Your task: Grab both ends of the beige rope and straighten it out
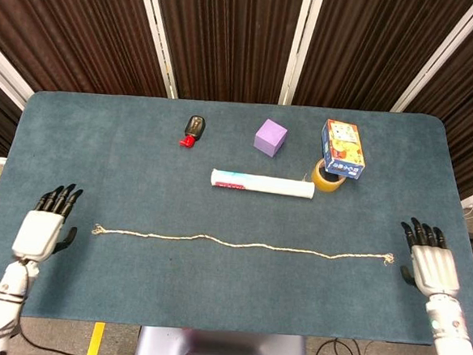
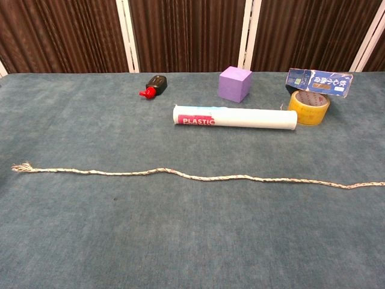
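The beige rope (image 1: 240, 244) lies stretched nearly straight across the blue table, from a frayed left end (image 1: 97, 230) to a right end (image 1: 389, 258). In the chest view the rope (image 2: 192, 176) runs from its frayed tip (image 2: 21, 167) to the right frame edge. My left hand (image 1: 41, 229) is left of the rope's end, apart from it, fingers spread and holding nothing. On the other side my right hand (image 1: 432, 264) is just beyond the right end, also empty with fingers apart. Neither hand shows in the chest view.
Behind the rope lie a white tube labelled PLASTIC (image 1: 262, 182), a purple cube (image 1: 271, 138), a yellow tape roll (image 1: 327, 176) with a blue box (image 1: 343, 148) on it, and a black bottle with a red cap (image 1: 193, 130).
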Available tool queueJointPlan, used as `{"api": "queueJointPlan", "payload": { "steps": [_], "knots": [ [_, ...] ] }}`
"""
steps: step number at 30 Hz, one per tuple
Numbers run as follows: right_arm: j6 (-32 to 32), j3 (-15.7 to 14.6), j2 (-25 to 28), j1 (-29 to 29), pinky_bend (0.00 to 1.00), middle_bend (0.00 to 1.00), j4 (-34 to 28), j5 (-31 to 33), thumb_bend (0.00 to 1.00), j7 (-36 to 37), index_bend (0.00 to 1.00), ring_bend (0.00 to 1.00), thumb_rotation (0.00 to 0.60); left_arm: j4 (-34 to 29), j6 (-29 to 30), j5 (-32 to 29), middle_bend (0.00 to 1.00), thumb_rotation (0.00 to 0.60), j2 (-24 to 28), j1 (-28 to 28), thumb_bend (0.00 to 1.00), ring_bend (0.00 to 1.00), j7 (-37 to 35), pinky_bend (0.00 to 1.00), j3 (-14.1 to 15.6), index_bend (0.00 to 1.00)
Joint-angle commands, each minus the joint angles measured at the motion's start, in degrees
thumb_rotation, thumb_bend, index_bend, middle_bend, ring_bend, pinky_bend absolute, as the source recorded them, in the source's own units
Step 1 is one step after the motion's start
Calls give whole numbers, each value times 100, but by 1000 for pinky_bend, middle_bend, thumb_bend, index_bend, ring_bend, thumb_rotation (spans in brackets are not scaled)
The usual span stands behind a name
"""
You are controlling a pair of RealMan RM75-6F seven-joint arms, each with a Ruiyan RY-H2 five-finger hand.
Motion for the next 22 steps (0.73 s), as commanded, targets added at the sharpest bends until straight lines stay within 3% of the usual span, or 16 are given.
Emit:
{"api": "queueJointPlan", "payload": {
  "steps": [1,6,9,22],
  "knots": [
    [1002,-272,481,-609,0,0,-669,-823,414,197,0,0,600,-580,985,669,0,600,521,582,433,0,-520,129,330,0],
    [1598,-663,532,-1104,0,0,-714,-1389,403,121,0,0,600,-278,1754,1047,0,600,458,1222,429,0,-822,119,760,0],
    [1982,-769,341,-1441,0,0,-426,-1475,398,59,0,0,600,33,1674,956,0,600,416,1355,430,0,-885,93,835,0],
    [2084,-711,620,-1637,0,0,-707,-1639,391,290,0,0,600,-109,1805,1023,0,600,513,1506,426,0,-633,84,714,0]
  ]
}}
